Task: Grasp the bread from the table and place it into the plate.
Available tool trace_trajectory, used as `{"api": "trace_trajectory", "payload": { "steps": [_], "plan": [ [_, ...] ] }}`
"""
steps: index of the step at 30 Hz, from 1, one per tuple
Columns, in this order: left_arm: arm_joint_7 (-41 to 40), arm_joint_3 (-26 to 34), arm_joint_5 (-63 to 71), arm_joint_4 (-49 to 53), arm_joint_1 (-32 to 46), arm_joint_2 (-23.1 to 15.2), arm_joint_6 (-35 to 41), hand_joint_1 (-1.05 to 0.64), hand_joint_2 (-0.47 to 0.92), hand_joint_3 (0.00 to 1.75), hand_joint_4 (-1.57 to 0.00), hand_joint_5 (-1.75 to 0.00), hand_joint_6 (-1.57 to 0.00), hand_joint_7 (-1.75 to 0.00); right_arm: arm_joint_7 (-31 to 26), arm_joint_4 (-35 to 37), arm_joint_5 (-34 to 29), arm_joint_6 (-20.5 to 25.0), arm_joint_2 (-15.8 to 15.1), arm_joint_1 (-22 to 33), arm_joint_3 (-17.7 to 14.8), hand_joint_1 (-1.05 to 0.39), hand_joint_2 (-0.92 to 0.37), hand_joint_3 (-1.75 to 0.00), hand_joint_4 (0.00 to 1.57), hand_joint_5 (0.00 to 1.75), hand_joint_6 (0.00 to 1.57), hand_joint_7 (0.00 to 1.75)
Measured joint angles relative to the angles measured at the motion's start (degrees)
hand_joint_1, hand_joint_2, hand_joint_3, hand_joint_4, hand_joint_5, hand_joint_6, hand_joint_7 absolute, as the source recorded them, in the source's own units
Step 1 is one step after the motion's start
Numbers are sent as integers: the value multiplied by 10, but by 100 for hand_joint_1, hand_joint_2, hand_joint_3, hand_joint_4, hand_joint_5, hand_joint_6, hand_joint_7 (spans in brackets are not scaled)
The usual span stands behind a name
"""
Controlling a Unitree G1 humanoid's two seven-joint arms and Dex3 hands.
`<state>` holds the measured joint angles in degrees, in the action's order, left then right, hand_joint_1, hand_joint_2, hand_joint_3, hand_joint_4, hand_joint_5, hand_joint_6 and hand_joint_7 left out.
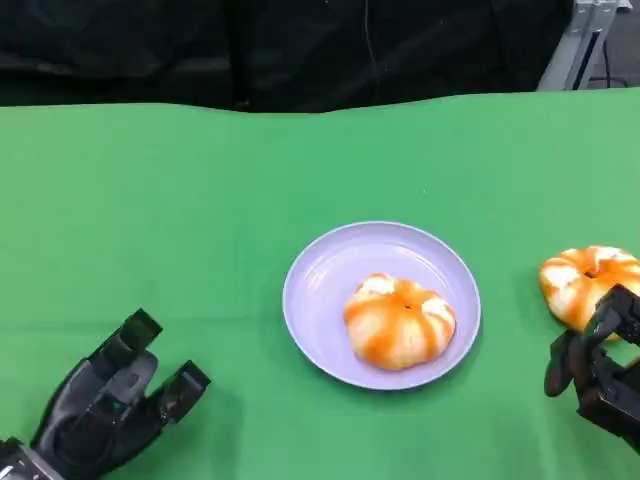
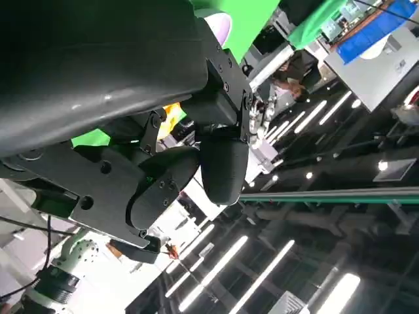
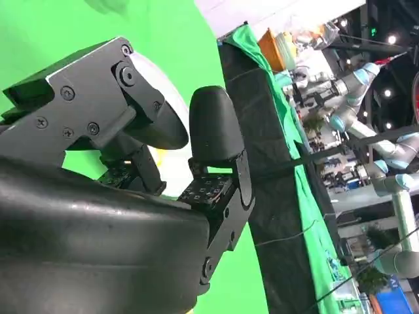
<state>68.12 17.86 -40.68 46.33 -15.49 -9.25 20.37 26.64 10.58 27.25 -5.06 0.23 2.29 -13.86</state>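
Observation:
A lilac plate (image 1: 320, 290) sits mid-table with one orange-and-white bread roll (image 1: 399, 320) on it. A second roll (image 1: 583, 280) lies on the green cloth at the right edge. My right hand (image 1: 600, 370) is just in front of that roll, fingers apart, holding nothing; whether it touches the roll I cannot tell. My left hand (image 1: 115, 405) is held above the table at the front left, fingers spread and empty. The right wrist view has that hand's fingers (image 3: 209, 131) with the plate's pale rim (image 3: 154, 82) behind them. The left wrist view has its own fingers (image 2: 222, 163) with a sliver of the plate (image 2: 219, 25).
Green cloth (image 1: 150, 220) covers the table, with a black backdrop beyond its far edge. A metal frame (image 1: 585, 40) stands at the back right. A workshop with other robot arms (image 3: 353, 85) appears in the wrist views.

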Motion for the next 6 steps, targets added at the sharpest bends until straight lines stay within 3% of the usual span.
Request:
{"api": "trace_trajectory", "payload": {
  "steps": [6],
  "plan": [
    [12,1,0,0,0,1,0,-27,49,125,-80,-175,-75,-167,1,0,0,0,0,2,0,-5,-50,-133,91,175,77,164]
  ]
}}
